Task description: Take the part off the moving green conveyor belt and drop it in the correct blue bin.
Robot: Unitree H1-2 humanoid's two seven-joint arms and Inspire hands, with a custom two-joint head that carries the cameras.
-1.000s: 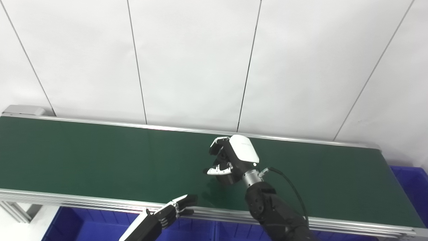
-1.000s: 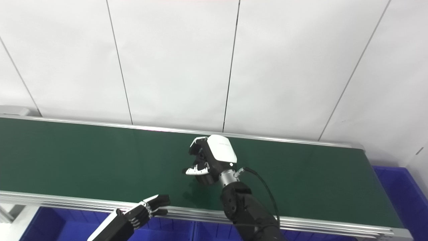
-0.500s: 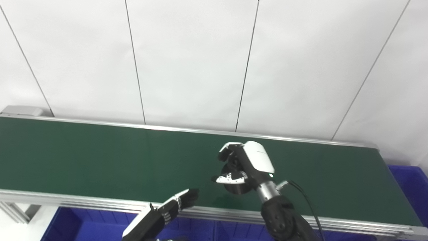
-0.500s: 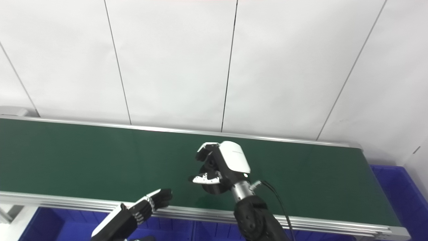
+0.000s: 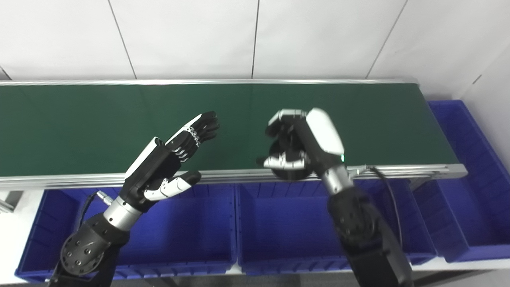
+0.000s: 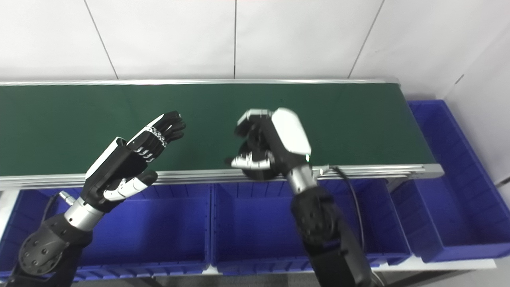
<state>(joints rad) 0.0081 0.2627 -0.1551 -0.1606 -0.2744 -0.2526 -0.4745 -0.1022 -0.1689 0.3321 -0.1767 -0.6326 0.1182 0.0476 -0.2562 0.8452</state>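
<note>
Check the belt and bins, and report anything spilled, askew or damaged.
Nothing stands out. The green belt is bare, the blue bins sit in line below it, and the right robot hand holds a dark round part above the belt's near rail.

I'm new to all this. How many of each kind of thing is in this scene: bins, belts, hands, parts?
blue bins: 3
green conveyor belt: 1
robot hands: 2, the left hand open, the right hand closed on the part
dark round part: 1
Total: 7
</note>
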